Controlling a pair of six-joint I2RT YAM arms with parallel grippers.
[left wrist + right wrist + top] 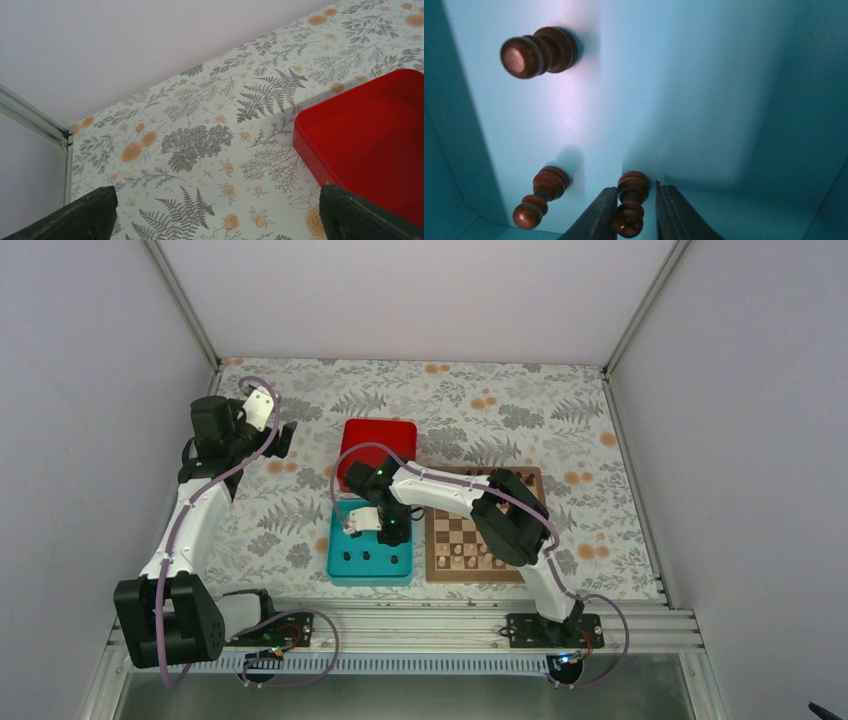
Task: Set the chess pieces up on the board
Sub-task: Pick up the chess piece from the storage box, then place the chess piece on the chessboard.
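Across the fern-printed table (300, 520) sit one board (452, 532), one red box (378, 445) and one teal tray (368, 575), the tray just left of the board. Of the two arms, the left gripper (215, 220) hangs near the red box, its fingers spread wide with nothing between them. The right gripper (635, 200) reaches into the tray. Four dark chess pieces (536, 50) stand there, and its fingers flank one closely, though real contact cannot be told. Pieces on the board are too small to count.
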